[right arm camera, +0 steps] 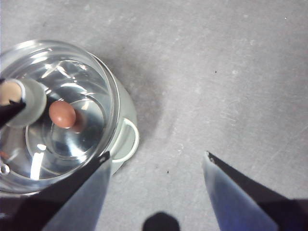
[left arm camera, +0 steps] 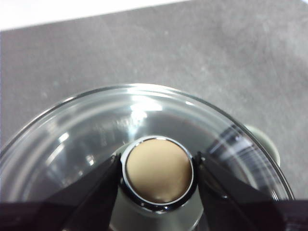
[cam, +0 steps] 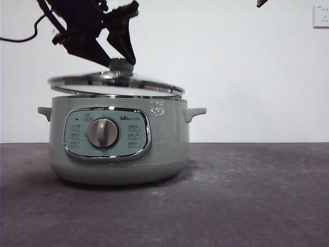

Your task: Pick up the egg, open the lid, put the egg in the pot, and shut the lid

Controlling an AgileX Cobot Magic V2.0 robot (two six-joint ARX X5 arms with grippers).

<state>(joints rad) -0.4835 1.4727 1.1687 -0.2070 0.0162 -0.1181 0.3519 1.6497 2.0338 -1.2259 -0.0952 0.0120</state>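
The sage-green pot (cam: pixel 118 144) stands on the dark table, its dial facing the front camera. The glass lid (cam: pixel 115 83) sits slightly tilted over the pot's rim, with its left edge a little raised. My left gripper (cam: pixel 121 62) comes from the upper left and is shut on the lid's knob (left arm camera: pixel 157 169), one jaw on each side. In the right wrist view the brown egg (right arm camera: pixel 62 114) lies inside the pot (right arm camera: pixel 126 139), seen through the lid (right arm camera: pixel 72 72). My right gripper (right arm camera: pixel 158 155) is open and empty, high above the table beside the pot.
A black cable (cam: pixel 20 36) hangs at the upper left. A wall socket (cam: pixel 321 15) is at the upper right. The right arm shows only as a black tip (cam: pixel 262 3) at the top edge. Grey table (right arm camera: pixel 231 86) stretches beside the pot.
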